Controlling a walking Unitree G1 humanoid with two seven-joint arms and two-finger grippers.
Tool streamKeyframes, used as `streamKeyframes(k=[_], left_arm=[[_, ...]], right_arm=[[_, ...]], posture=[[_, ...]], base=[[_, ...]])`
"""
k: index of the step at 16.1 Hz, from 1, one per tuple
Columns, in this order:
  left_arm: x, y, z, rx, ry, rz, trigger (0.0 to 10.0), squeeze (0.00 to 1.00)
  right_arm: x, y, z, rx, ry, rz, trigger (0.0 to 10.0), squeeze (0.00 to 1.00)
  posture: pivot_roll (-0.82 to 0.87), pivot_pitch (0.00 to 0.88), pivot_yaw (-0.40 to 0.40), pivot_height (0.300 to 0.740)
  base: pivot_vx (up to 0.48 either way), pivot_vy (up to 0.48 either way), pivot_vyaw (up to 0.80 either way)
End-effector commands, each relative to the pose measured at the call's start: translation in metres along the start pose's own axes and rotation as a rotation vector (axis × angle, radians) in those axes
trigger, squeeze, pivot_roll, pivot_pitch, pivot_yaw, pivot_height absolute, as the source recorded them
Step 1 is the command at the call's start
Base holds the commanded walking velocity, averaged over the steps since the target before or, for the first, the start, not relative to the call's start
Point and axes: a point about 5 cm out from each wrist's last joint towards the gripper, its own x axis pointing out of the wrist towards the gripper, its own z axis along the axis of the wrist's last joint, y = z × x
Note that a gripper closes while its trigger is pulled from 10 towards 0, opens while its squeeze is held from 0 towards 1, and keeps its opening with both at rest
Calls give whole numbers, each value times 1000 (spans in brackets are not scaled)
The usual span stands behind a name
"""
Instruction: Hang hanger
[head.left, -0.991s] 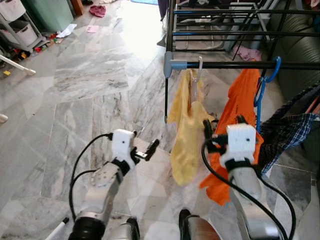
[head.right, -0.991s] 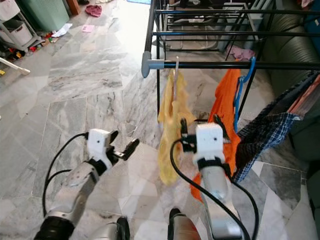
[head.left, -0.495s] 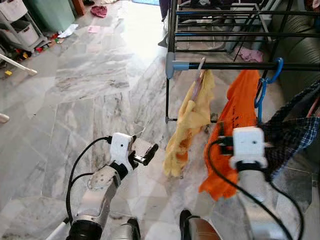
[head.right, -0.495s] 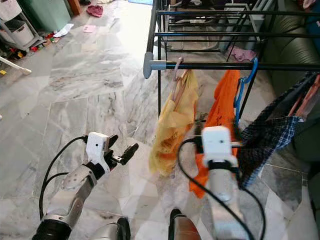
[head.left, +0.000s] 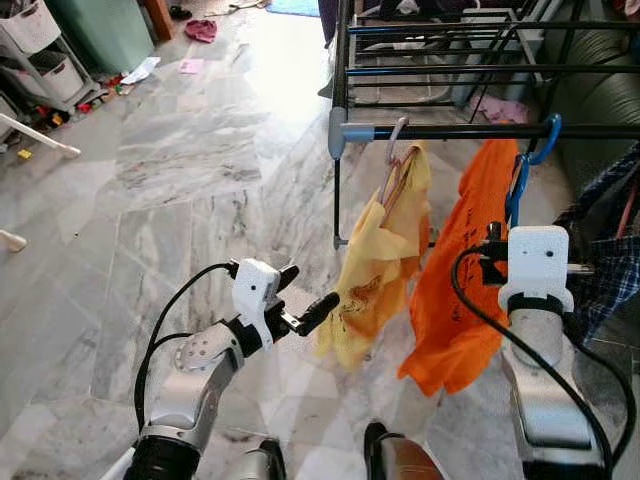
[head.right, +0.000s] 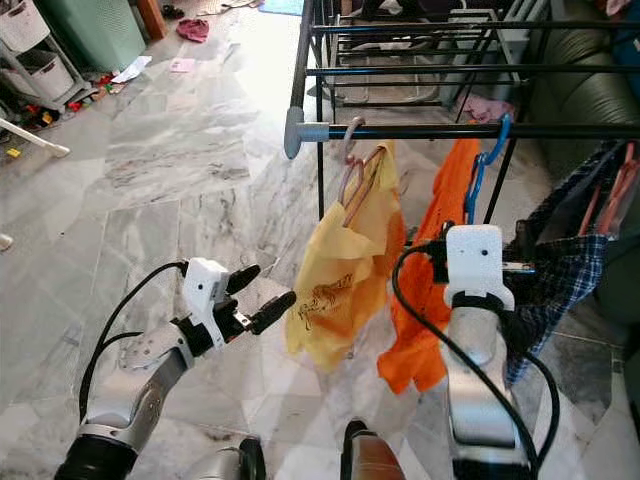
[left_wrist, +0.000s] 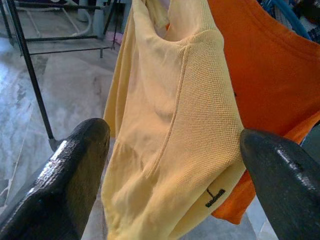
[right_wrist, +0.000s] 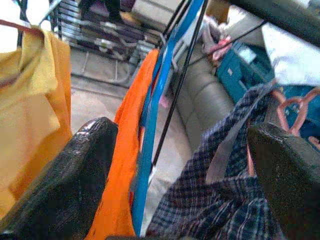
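A yellow shirt (head.left: 385, 260) on a pink hanger (head.left: 392, 170) hangs tilted from the black rail (head.left: 450, 131) of a clothes rack, close to the rail's grey end cap. Beside it an orange shirt (head.left: 465, 270) hangs on a blue hanger (head.left: 530, 160). My left gripper (head.left: 308, 290) is open just left of the yellow shirt's lower half, apart from it; the left wrist view has the yellow shirt (left_wrist: 165, 100) between the spread fingers. My right gripper (right_wrist: 180, 135) is open, raised in front of the orange shirt (right_wrist: 132, 130) and a plaid shirt (right_wrist: 225, 190), holding nothing.
A plaid shirt (head.left: 610, 260) hangs at the rail's right. More rack bars (head.left: 440, 70) and a dark sofa (head.left: 595, 100) stand behind. Storage shelves (head.left: 40, 60) and scattered clutter lie at the far left. Marble floor (head.left: 180, 200) lies open to the left.
My right gripper has moved right, away from the yellow shirt, to the orange and plaid shirts. The yellow shirt swung left on its hanger. My left gripper has edged toward it.
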Motion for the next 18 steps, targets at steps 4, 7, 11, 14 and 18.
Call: streamKeyframes(k=[4, 7, 11, 14, 18], left_arm=[[-3, -6, -8, -5, 31, -12, 10000, 0], [-5, -6, -9, -2, 37, -14, 10000, 0], [-5, -6, -10, 2, 42, -14, 10000, 0], [-6, -7, -11, 3, 47, -14, 10000, 0], [-5, -10, -13, 3, 53, -17, 10000, 0]], right_arm=[[21, 0, -17, 69, 147, 20, 0, 0], [35, -5, -18, 83, 172, 23, 0, 0], [52, -7, -16, 117, 198, 44, 0, 0], [57, -2, -18, 155, 240, 87, 0, 0], [55, 1, -25, 128, 277, 120, 0, 0]], posture=[[-152, 234, 76, 740], [-149, 236, 76, 740], [-145, 241, 71, 740], [-143, 240, 68, 740], [-147, 246, 67, 740]], base=[[0, 0, 0], [0, 0, 0], [0, 0, 0], [0, 0, 0], [0, 0, 0]])
